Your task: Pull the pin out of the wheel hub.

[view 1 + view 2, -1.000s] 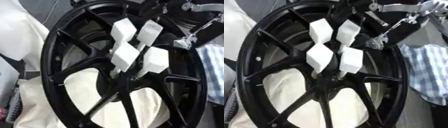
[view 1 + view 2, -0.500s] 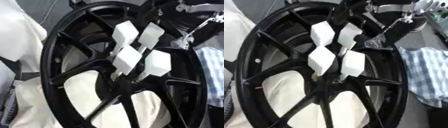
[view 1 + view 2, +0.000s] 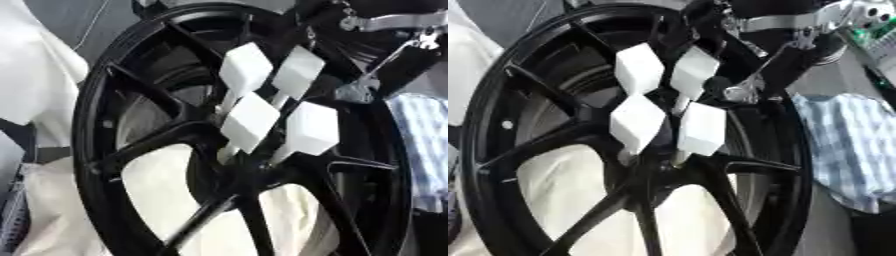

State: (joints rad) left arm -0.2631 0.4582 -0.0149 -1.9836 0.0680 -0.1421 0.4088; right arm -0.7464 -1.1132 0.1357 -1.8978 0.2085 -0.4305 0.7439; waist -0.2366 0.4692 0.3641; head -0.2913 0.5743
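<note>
The right hand [image 3: 798, 55] comes in at 1 o'clock, over the wheel hub [image 3: 636, 135] rim; whether it is wide or closed I cannot tell. Four white pins [image 3: 702, 127] stand at the hub's centre, all seated. Judged: still approaching; next, close on one pin and draw outward.

head stereo pair, looked down close at the black wheel hub [image 3: 219, 165]; both eyes shared hub and white pins [image 3: 639, 124]; right eye saw more checked cloth [image 3: 846, 150].
</note>
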